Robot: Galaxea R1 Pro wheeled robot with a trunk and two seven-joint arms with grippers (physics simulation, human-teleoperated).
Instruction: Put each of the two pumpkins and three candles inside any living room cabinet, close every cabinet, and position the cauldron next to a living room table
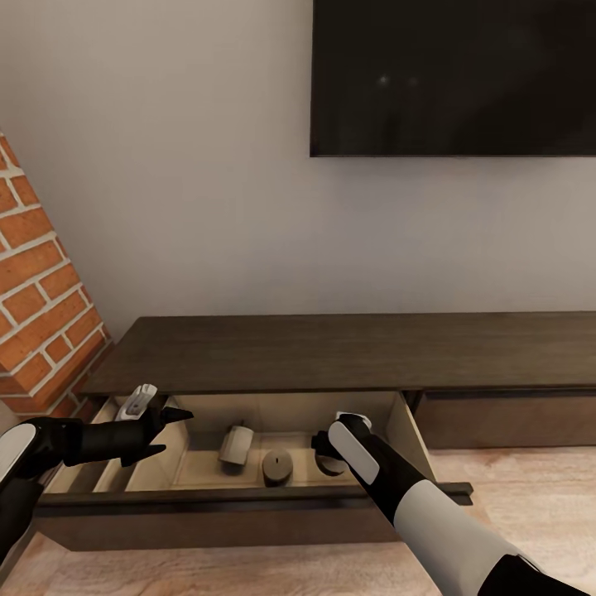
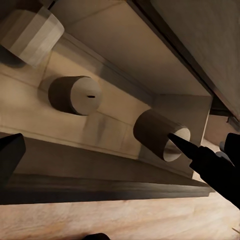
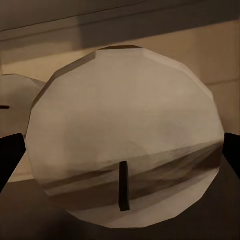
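The long dark-brown cabinet [image 1: 331, 352] has its pull-out compartment [image 1: 248, 501] open. Three candles lie in it: a pale tipped one [image 1: 236, 444], a darker one [image 1: 277, 465] and one [image 1: 331, 465] partly hidden under my right wrist. My right gripper [image 1: 329, 452] is down in the compartment and open. That candle's wick end [image 3: 125, 150] sits between its fingertips [image 3: 10, 160]. My left gripper [image 1: 176, 430] hovers open over the compartment's left part with nothing in it. The left wrist view shows all three candles [image 2: 75, 95] in a row. The pumpkins, cauldron and table are out of view.
A brick fireplace [image 1: 41, 290] stands close on the left. A dark screen [image 1: 455, 74] hangs on the wall above. The cabinet's right front [image 1: 505, 418] is shut. Light wood floor [image 1: 521, 497] lies to the right. Narrow dividers [image 1: 108, 463] split the compartment's left end.
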